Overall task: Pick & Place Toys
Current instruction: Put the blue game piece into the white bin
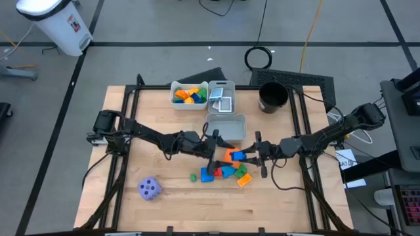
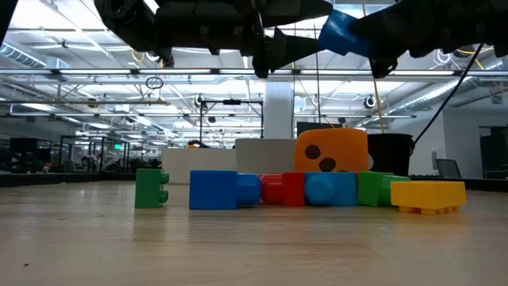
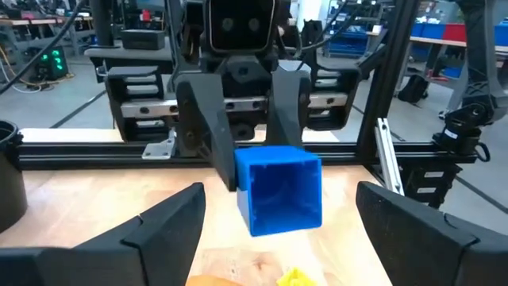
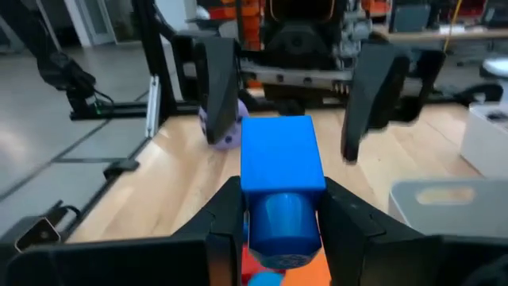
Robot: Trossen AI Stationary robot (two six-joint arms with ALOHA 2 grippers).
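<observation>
The right gripper (image 4: 279, 230) clamps a blue block (image 4: 280, 171) aloft above the toy pile (image 1: 226, 172) at mid-table. The left gripper (image 3: 278, 230) faces it with fingers spread, holding nothing. The block appears light, rigid and smooth-sided; a grip across its flat opposite faces looks safest.

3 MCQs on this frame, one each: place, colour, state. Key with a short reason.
1. Where is the purple die?
A. In the white bin
B. On the table near its front-left corner
C. In the black cup

2. What colour is the block held between the two arms?
A. Blue
B. Yellow
C. Green

3. How does the right gripper stand?
A. Open over the grey bin
B. Out of view
C. Shut on the block

B: the purple die lies alone on the table.
A: the blue block shows in both wrist views.
C: the right gripper clamps the block, facing the open left gripper.
</observation>
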